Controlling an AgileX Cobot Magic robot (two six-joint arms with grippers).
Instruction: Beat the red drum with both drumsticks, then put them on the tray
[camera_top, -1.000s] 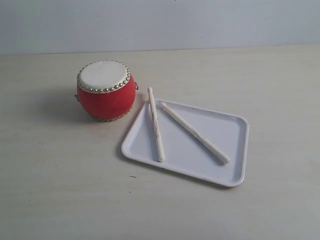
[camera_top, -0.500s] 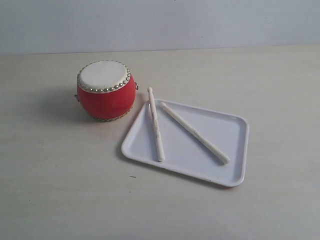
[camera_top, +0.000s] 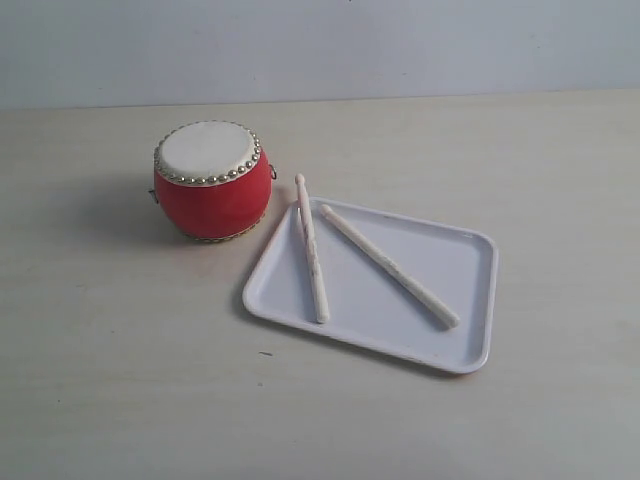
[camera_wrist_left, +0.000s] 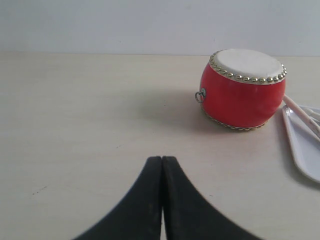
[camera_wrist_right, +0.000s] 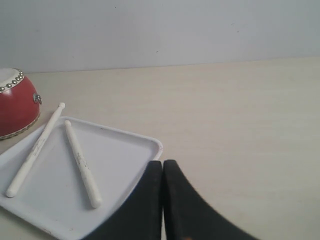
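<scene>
The red drum (camera_top: 212, 195) has a glossy red body, a matt cream skin and shiny metal studs round its rim. The tray (camera_top: 450, 270) looks like smooth white plastic with a faint sheen. The drumsticks (camera_top: 311, 250) are matt off-white, flecked grey. The tabletop (camera_top: 120, 350) is pale, matt wood grain.

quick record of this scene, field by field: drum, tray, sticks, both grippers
drum: red drum upright on the table, beside the tray
tray: white, flat on the table, holds both sticks
sticks: drumstick nearer the drum pokes its tip over the rim; second drumstick lies wholly inside
left gripper: shut, empty
right gripper: shut, empty
</scene>
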